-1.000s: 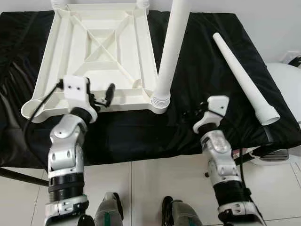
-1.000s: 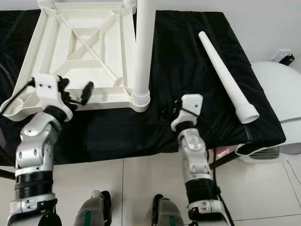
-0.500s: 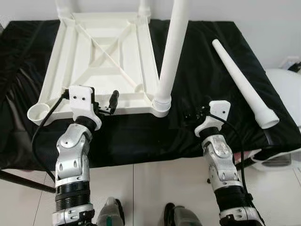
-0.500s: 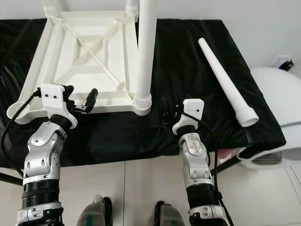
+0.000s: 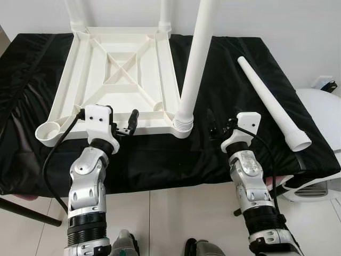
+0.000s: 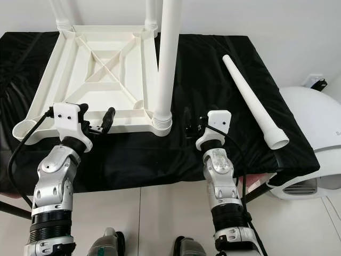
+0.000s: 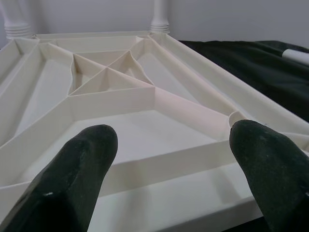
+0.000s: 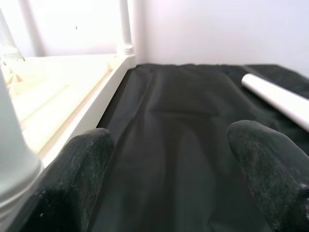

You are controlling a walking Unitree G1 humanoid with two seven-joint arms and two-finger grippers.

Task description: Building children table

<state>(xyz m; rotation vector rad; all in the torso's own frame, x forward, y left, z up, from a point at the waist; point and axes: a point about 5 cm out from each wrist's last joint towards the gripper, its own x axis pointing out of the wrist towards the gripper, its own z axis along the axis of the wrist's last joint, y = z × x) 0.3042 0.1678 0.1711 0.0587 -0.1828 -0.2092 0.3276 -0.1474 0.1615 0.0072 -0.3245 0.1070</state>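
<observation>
Left pincer (image 5: 128, 124) open, fingers (image 7: 77, 164) spread, nothing between them, hovering at the near edge of the upturned white tabletop (image 5: 114, 74), which lies upside down on the black-covered worktop (image 5: 229, 69) right ahead of it. Empty corner socket (image 5: 48, 130) just to this pincer's outer side; on its inner side a fitted white leg (image 5: 194, 58) stands upright in the near corner socket. Two more legs stand at the far corners (image 5: 74, 13). Right pincer (image 6: 191, 124) also open, empty, over bare black cloth just beside the upright leg's base, apart from it. Loose tapered leg (image 5: 272, 101) lies flat on the cloth well to the right pincer's outer side, wide end toward the robot.
</observation>
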